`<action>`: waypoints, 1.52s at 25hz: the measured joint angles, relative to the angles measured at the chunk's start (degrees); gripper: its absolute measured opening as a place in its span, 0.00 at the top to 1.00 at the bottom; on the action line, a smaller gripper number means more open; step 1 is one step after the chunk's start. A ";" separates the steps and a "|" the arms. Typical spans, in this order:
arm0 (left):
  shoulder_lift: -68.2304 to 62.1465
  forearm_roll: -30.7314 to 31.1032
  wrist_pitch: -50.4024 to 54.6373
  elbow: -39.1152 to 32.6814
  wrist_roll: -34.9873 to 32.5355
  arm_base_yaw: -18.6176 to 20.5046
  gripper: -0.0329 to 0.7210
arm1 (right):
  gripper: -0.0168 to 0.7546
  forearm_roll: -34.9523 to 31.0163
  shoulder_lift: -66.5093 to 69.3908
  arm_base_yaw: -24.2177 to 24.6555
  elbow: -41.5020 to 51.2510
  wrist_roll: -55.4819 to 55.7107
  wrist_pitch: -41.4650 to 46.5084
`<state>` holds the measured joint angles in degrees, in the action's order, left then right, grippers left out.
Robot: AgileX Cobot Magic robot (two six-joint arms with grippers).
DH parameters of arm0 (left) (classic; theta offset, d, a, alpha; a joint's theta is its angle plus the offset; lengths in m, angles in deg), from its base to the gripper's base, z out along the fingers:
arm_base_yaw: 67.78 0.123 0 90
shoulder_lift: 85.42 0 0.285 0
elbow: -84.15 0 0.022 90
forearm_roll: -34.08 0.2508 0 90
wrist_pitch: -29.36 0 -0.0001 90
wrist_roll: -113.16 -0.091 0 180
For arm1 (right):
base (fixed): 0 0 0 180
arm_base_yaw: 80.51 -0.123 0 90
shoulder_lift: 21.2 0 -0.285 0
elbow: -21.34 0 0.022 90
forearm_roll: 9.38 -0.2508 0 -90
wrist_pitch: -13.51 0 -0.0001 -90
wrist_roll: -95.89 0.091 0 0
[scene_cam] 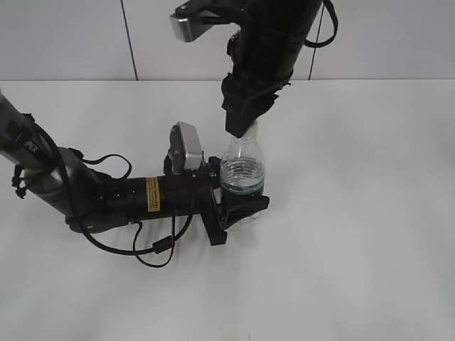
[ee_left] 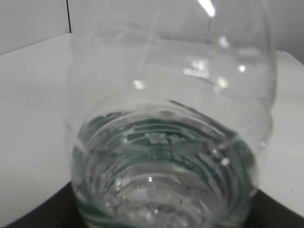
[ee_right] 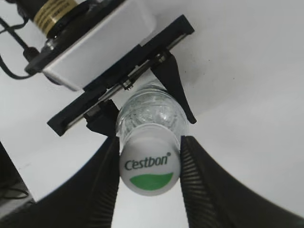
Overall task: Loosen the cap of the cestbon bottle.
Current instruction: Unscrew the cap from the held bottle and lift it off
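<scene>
**Both grippers on the bottle**

The small clear plastic cestbon bottle [scene_cam: 242,177] stands upright on the white table [scene_cam: 355,249]. The left gripper [scene_cam: 238,202] clasps its lower body from the side. The right gripper [ee_right: 149,164], reaching down from above, appears clamped around the round white, green-patched screw cap [ee_right: 149,166], both ribbed pads [ee_right: 192,185] seemingly touching.

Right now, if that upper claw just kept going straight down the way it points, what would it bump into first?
The right gripper would meet the cap first: its fingers already flank it, atop the cestbon bottle.
</scene>
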<state>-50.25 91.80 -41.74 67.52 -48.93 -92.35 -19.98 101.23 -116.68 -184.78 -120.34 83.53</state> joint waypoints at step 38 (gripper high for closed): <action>0.00 -0.03 0.11 0.00 0.25 0.00 0.42 | 0.60 3.84 -2.19 -2.33 0.00 -55.30 0.00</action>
<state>-50.25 91.77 -41.63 67.52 -48.68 -92.35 -16.14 99.04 -119.01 -184.78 -175.64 83.53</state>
